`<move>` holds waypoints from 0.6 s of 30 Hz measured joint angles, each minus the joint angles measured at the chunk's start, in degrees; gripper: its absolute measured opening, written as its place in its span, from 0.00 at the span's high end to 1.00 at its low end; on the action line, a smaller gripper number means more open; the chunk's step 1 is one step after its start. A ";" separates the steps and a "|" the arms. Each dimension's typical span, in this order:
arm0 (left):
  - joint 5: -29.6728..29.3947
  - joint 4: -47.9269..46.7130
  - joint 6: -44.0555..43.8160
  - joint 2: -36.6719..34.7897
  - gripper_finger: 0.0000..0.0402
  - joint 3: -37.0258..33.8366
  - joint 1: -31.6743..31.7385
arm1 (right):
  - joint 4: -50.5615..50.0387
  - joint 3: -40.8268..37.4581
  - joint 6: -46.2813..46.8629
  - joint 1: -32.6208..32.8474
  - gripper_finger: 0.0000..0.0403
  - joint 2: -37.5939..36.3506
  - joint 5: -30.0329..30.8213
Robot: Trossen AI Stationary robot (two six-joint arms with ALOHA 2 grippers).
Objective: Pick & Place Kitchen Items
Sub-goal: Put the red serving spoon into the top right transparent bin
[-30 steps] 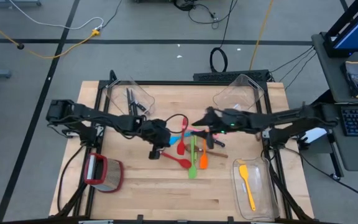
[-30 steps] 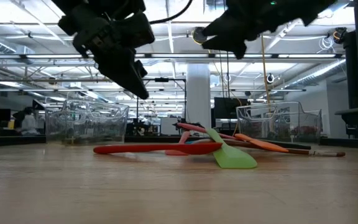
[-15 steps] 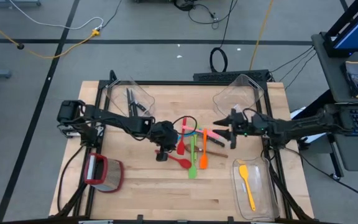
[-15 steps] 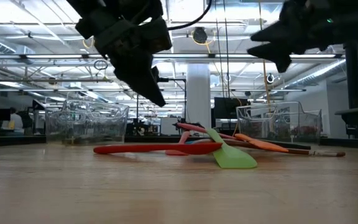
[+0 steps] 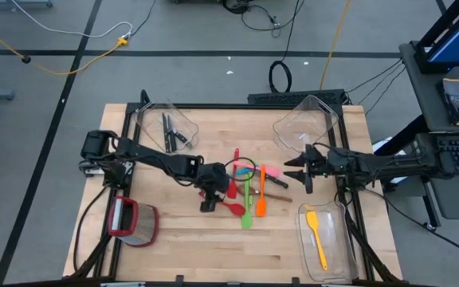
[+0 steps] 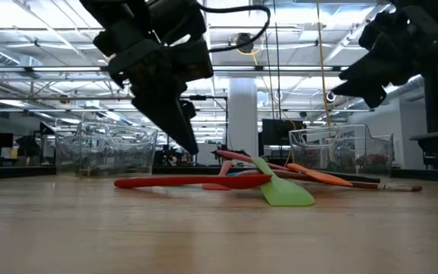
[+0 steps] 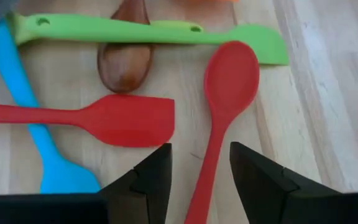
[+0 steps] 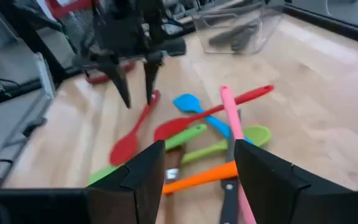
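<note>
Left gripper (image 7: 199, 171) is down over the pile, fingers parted with nothing between them yet — and the red spoon's (image 7: 221, 118) handle runs right up through the gap. In the high view that gripper (image 5: 208, 201) sits at the near-left edge of the utensil cluster in the middle of the table (image 5: 182, 239).

Beside the spoon lies the red spatula (image 7: 98, 118), its blade just off the left finger, then the blue spatula (image 7: 33, 134) crossing under it, a brown wooden spoon (image 7: 124, 59) and the green spatula (image 7: 154, 31) lying across the far side.

To do this well, I'd say: keep the handle centred between the fingers, come straight down until the tips are at the wood, then close — the spatula blade is near enough that a sideways drift could catch it too.

Right gripper (image 8: 194, 177) hangs off to the right of the pile, fingers apart and empty, waiting. A yellow spatula (image 5: 316, 237) already lies in the near-right clear bin (image 5: 343, 259); black-handled knives (image 5: 170, 131) lie in the far-left bin (image 5: 183, 116).
</note>
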 joint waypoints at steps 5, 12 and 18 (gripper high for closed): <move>-0.84 0.01 0.37 1.63 0.58 0.00 -1.27 | 0.33 0.07 0.14 0.00 0.54 -1.17 2.79; -3.31 0.56 4.17 3.02 0.58 -0.02 -2.95 | 0.36 0.07 0.16 0.00 0.54 -1.02 3.23; -6.61 1.62 5.92 4.12 0.58 0.02 -3.76 | 0.31 0.07 1.33 0.00 0.54 -1.02 3.24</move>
